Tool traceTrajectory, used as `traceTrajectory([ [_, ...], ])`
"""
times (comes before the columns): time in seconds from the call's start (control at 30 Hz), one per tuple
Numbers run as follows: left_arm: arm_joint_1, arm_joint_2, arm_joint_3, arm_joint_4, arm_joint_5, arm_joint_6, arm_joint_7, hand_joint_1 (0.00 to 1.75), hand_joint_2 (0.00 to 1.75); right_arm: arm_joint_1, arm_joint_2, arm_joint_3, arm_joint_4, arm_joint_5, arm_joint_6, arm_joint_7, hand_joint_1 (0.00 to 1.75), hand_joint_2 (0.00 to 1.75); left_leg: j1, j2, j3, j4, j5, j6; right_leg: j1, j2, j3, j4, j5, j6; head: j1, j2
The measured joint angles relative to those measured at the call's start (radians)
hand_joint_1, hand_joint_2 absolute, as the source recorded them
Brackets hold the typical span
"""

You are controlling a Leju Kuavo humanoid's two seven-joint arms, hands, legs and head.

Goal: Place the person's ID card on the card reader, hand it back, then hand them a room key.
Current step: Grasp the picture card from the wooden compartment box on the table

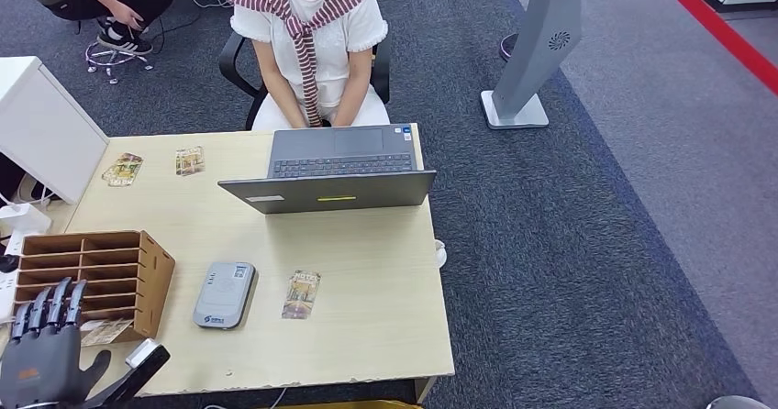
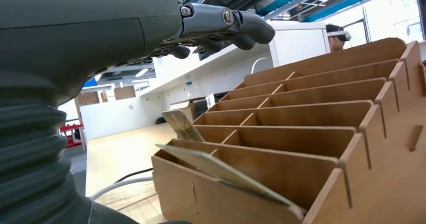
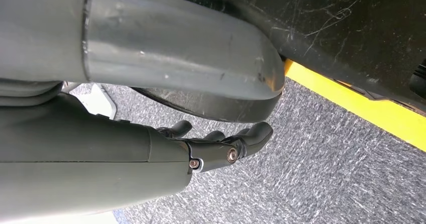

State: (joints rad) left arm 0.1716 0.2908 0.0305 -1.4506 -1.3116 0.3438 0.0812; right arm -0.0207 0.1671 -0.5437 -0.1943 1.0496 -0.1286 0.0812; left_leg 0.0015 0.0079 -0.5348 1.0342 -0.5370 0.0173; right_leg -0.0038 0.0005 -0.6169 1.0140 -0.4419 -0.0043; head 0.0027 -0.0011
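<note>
Desk scene: both hands hold nothing, card lies beside the reader.

The desk (image 1: 367, 326) carries a laptop (image 1: 330, 175) facing the seated person (image 1: 312, 42); a wooden rack (image 1: 96, 276) stands at the robot's near left; the reader (image 1: 224, 294) lies flat just right of the rack, and a card (image 1: 302, 294), probably the ID, lies just right of the reader, apart from it, long axis running roughly away from the robot; two more cards (image 1: 156, 165) lie at the far left; the left hand (image 1: 50, 354) hovers at the near left edge, fingers spread, empty, the card ahead and to its right, past the reader; the right hand (image 3: 221, 143) hangs low over carpet, fingers loosely curled on nothing; I judge the left hand nearer.
</note>
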Motion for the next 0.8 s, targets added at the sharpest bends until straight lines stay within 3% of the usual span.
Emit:
traceTrajectory([
  [0.8,-0.009,-0.005,-0.001,0.0,0.006,0.002,0.0,0.0,1.75,-0.002,0.0,0.0,0.0,0.01,0.0,0.0,0.0,0.0,0.0,0.0,0.0,0.0,0.0,0.0,0.0,0.0,0.0,0.0,0.0,0.0,0.0,0.0],
])
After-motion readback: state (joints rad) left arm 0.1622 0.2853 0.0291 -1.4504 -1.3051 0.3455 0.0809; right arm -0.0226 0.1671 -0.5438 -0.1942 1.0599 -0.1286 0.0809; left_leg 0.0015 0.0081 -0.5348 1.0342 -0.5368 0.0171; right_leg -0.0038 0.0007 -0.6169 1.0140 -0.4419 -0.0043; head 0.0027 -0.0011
